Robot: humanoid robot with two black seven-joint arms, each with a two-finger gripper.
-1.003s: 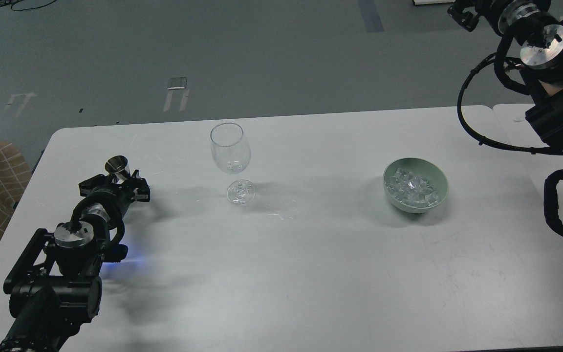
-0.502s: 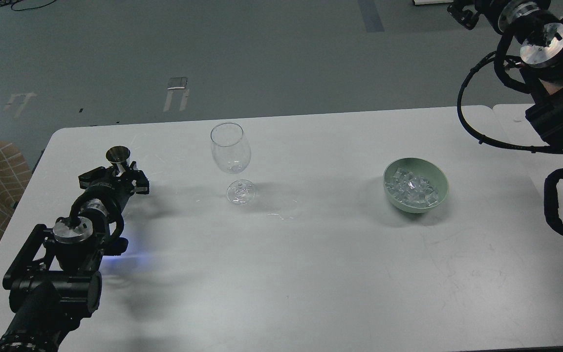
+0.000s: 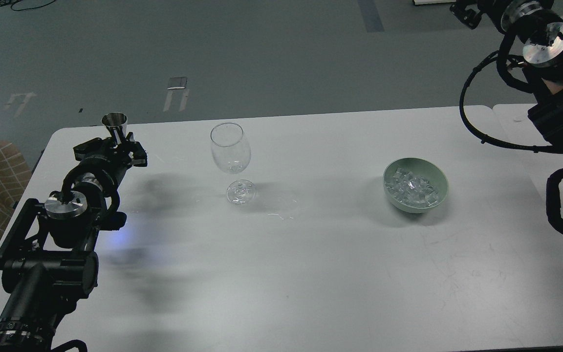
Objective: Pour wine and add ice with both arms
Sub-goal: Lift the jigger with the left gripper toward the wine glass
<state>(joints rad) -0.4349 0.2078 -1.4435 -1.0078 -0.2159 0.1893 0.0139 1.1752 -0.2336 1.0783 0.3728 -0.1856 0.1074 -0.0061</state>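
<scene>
On the white worktop (image 3: 311, 254) an empty stemmed wine glass (image 3: 231, 159) stands upright left of centre. Well to its right sits a pale green bowl (image 3: 439, 188) heaped with ice (image 3: 411, 188). At the far left, the left hand (image 3: 115, 146) is closed around a small metal jigger (image 3: 115, 126), held upright above the worktop's far left corner, well apart from the glass. The right arm (image 3: 552, 105) rises at the far right edge; the right hand (image 3: 465, 12) is small and dark at the top, and I cannot tell how its fingers stand.
</scene>
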